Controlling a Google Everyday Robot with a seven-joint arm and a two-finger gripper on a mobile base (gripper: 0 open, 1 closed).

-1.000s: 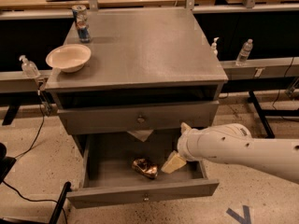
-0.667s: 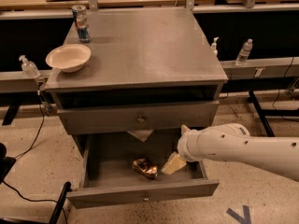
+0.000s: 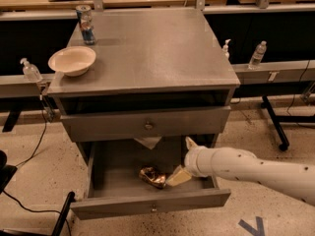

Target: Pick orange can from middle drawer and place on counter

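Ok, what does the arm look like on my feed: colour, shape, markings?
The arm is a smooth, rounded off-white tube speckled with small dark dots, ending in a ringed white collar. No cables or labels show. Its gripper is pale yellow-tan and wedge-shaped, inside the open shallow grey metal drawer beside the crinkled golden-orange can.

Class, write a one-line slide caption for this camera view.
Arm reaches into the open middle drawer, gripper open beside the orange can; counter above holds bowl and tall can.
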